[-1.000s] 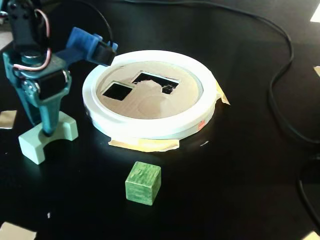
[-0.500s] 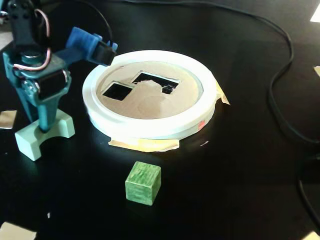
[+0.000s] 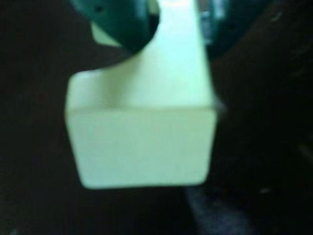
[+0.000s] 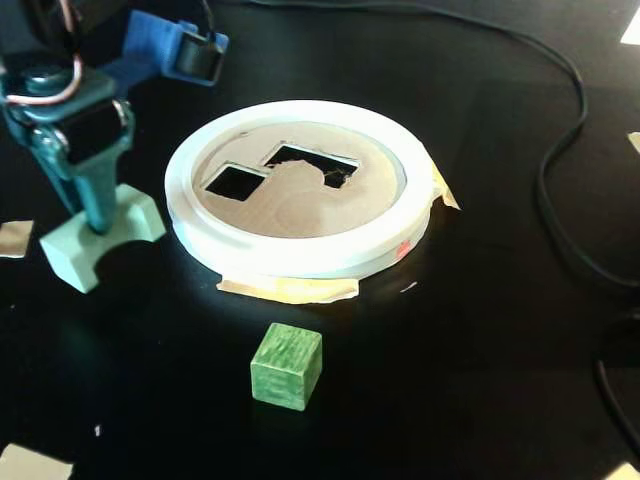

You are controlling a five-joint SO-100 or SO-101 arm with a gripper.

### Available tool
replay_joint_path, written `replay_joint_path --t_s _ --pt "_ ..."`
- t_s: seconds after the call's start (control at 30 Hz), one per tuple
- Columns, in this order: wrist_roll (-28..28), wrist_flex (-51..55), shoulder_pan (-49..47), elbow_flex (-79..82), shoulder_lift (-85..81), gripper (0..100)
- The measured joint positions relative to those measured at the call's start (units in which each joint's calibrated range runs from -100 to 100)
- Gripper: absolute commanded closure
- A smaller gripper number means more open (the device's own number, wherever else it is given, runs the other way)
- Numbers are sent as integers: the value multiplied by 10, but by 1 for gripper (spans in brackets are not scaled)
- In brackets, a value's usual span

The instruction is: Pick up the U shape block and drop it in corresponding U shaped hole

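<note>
since the earlier frame the arm has shifted up and back — the u shape block [image 4: 100,245] has rotated with it and sits slightly higher in the fixed view. gripper [image 4: 98,222] has its jaws clenched on the block's top span; wrist view shows the block [image 3: 142,142] pinched between teal fingers [image 3: 120,22]. step in hand: lift just starting, block left of the white ring [image 4: 300,255]. next: raise clear of the ring, carry right, align the arch with the u shaped hole [image 4: 312,165] — not the square cutout [image 4: 235,181].
</note>
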Motion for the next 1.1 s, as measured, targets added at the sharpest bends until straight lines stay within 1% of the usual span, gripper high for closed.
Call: replay_joint_path --t_s 0.13,0.23,0.37,0.47,0.73,1.1 --pt "-32 57 -1 -44 -25 99" --pt "-55 97 -1 -127 -26 99" --pt "-80 112 0 -206 -23 99" --pt "-106 112 -12 -273 9 99" --pt "-204 112 -89 -442 176 99" --pt "-303 112 -107 -681 412 99"
